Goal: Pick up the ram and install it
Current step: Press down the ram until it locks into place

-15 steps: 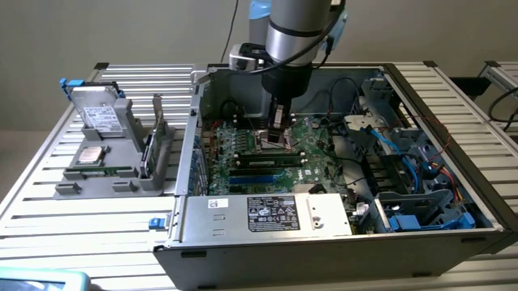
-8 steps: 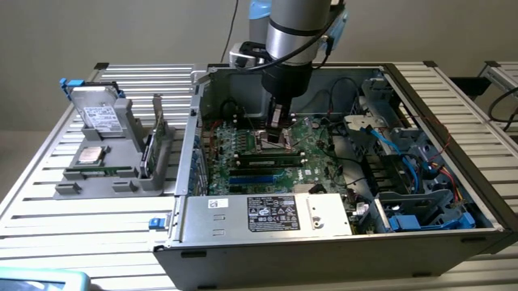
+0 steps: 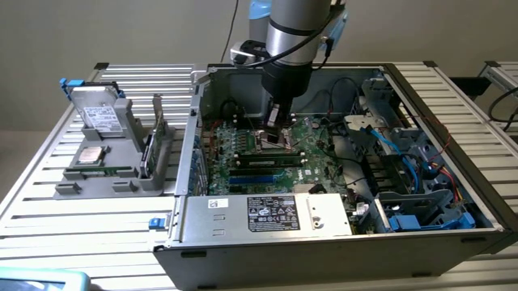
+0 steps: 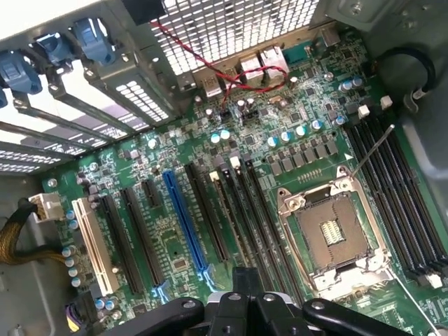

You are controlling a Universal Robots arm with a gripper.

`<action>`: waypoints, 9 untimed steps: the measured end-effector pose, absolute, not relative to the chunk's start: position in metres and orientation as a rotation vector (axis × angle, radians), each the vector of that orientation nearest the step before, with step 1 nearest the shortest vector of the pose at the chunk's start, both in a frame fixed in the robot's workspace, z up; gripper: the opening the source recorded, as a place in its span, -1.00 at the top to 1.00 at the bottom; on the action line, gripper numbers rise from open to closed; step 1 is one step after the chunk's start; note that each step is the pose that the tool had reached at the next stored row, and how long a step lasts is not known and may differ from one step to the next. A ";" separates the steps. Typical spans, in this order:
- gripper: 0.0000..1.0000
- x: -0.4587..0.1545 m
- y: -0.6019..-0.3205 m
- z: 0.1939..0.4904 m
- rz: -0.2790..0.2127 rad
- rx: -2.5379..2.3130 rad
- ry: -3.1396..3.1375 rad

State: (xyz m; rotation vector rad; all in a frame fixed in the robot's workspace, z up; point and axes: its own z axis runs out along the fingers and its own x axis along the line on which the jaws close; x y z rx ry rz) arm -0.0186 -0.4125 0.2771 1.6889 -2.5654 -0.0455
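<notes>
Arm comes straight down into the open computer case, tool low over the motherboard by the empty CPU socket; the tool is closed and empty. A ram stick lies seated in a slot just in front of the tool in the exterior view, beside blue slots and above the power supply. On the slatted worktop at the exterior view's left, a grey holder carries a hard drive, a processor chip and an upright card; cables crowd the case's right side.
</notes>
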 end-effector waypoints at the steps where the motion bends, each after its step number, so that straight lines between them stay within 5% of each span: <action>1: 0.79 -0.019 -0.412 0.277 -0.046 1.672 -2.576; 9: 0.79 -0.018 -0.412 0.281 -0.037 1.555 -2.644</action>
